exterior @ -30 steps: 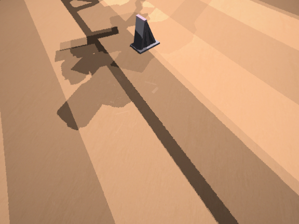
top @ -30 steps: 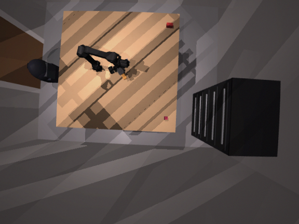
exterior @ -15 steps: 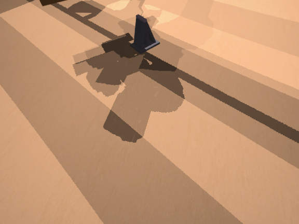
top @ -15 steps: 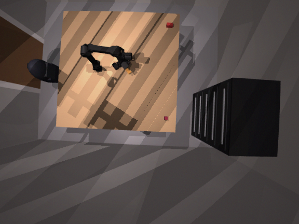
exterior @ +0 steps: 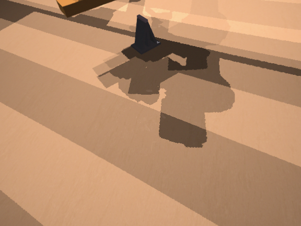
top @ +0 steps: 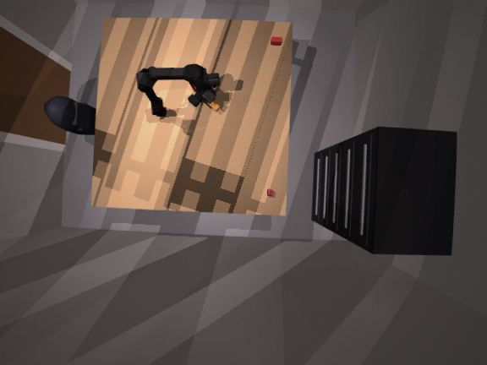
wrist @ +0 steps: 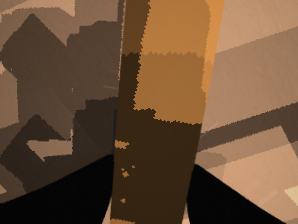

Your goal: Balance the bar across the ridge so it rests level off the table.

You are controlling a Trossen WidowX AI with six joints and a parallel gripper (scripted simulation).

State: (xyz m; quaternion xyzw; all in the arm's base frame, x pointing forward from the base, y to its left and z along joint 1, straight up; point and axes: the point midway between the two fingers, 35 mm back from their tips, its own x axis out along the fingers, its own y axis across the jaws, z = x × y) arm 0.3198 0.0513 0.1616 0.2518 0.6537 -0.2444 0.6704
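The orange bar is held up off the table. My gripper is shut on the bar, with one black finger on each side of it in the wrist view. The dark blue-grey ridge stands upright on its flat base in the exterior view. The bar's visible end is to the upper left of the ridge there, and no contact between them shows. Only a thin sliver of the ridge shows beside the bar in the wrist view, and the arm hides it in the top view. The gripper is outside the exterior view.
On the wooden table, a red block lies near the far right corner in the top view, and a small crimson cube near the lower right corner. A black slotted cabinet stands beyond the right edge. Arm shadows surround the ridge.
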